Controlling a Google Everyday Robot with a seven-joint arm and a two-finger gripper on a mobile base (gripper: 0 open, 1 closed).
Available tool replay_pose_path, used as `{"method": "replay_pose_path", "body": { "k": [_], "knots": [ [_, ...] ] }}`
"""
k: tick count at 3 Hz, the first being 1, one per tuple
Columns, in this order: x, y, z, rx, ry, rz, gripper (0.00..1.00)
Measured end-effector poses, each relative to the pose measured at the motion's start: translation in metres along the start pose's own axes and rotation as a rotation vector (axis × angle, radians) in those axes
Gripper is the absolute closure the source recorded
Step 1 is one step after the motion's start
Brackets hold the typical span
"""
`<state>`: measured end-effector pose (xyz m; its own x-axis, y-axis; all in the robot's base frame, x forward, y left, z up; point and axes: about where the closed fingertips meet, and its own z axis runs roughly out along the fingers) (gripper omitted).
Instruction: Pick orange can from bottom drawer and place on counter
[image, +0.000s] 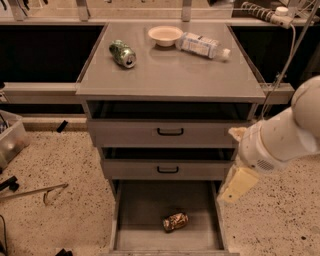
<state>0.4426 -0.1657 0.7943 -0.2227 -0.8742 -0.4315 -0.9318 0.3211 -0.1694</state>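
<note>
Hand (239, 184) by right wall of bottom drawer (145, 210), apart from orange can (175, 221)

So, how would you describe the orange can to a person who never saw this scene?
Find the grey drawer cabinet and look into its bottom drawer, the one pulled out farthest. The orange can lies on its side, alone on the drawer floor, below and left of the gripper. Unlike the green can on the counter, it is mottled orange-brown.

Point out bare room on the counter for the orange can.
The front half of the counter, before the green can, bowl and bottle, is bare; its back is crowded. The gripper hangs by the bottom drawer right rim.
</note>
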Motion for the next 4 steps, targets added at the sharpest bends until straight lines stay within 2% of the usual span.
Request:
{"method": "replay_pose_path", "body": {
  "k": [1, 2, 3, 4],
  "knots": [
    [0.019, 0.023, 0.078, -0.032, -0.005, 0.011, 0.00],
    [0.049, 0.041, 0.164, -0.057, 0.044, 0.033, 0.00],
    [0.057, 0.032, 0.225, -0.020, 0.019, 0.059, 0.00],
    [0.046, 0.015, 0.227, 0.043, -0.027, 0.059, 0.00]
  ]
}}
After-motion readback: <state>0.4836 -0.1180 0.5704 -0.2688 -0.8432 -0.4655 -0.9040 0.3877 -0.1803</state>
